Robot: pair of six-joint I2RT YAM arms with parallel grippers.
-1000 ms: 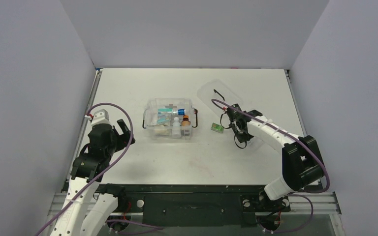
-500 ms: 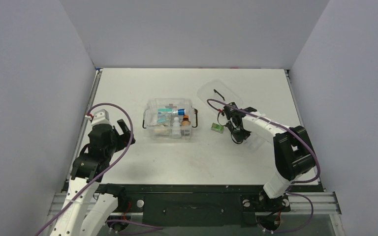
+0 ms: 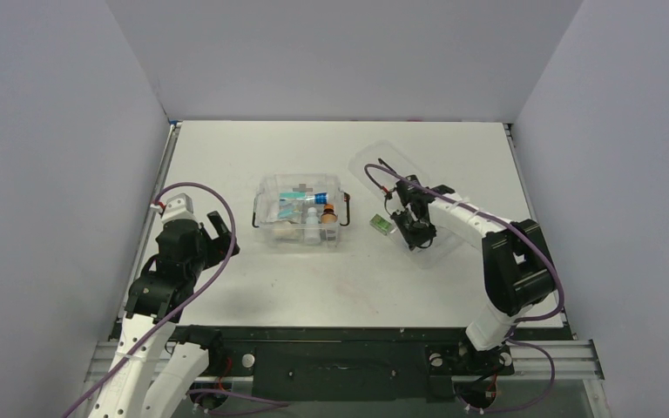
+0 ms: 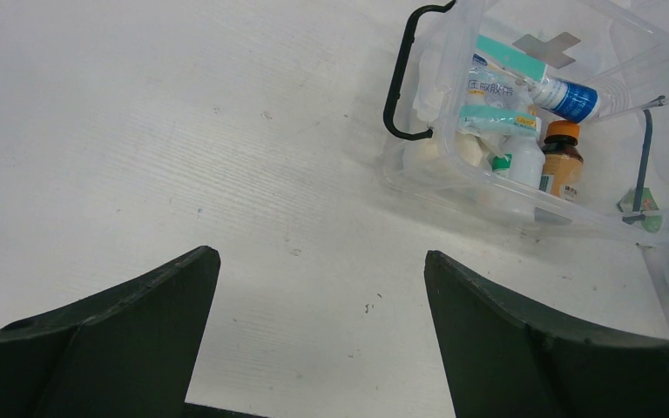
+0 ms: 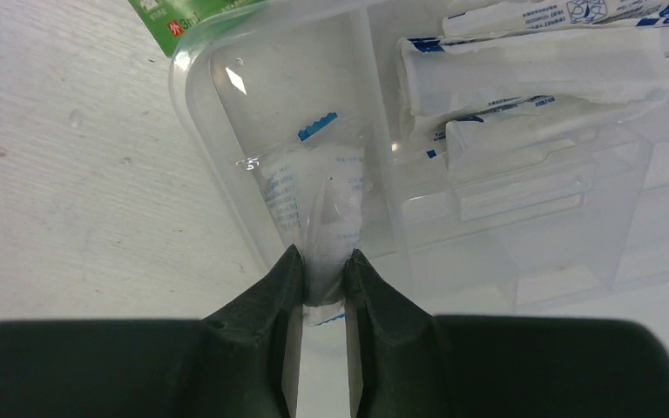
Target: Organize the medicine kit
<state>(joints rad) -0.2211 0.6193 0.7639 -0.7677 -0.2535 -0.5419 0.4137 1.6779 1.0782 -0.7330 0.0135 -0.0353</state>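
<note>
Medicine kit (image 3: 266, 209): just 9 o'clock of table (image 3: 314, 287) centre in the top view, upright, lid off. Inside: bottles (image 4: 561, 158), a tube (image 4: 569, 94), small packs, all loose. Black side clips (image 4: 389, 100), one at each short end.

Lid (image 3: 401, 157): flat on the table at 2 o'clock of the kit. Shallow tray (image 5: 253, 96): at 3 o'clock of the kit, apart from it. Green packet (image 3: 381, 225): between the two, at the tray's corner. Touching or just beside, can't tell.

Right gripper (image 5: 322, 257): nearly closed, pinching a thin clear sachet (image 5: 309, 187) by its end at the tray's corner compartment. Lifted or resting, can't tell. White tubes (image 5: 531, 65) lying in the next compartment.

Left gripper (image 4: 320, 255): wide, empty, hovering at 8 o'clock of the kit, well apart.

Handling, judged by looks:
- Thin clear moulded plastic, so probably light even when loaded.
- Likely stiff along the rim, flexing mid-wall.
- Slick surface; likely to skid rather than tip if nudged.
- Not brittle-looking, but contents loose, so keep level.

Best hold: probably across a short-end wall at the rim, beside a clip, jaws wide. Long walls: apparently too far apart for one gripper. Avoid lifting by a clip alone: looks hinged, would probably swing. Probably no need to move the kit at all; drop items in from above.
</note>
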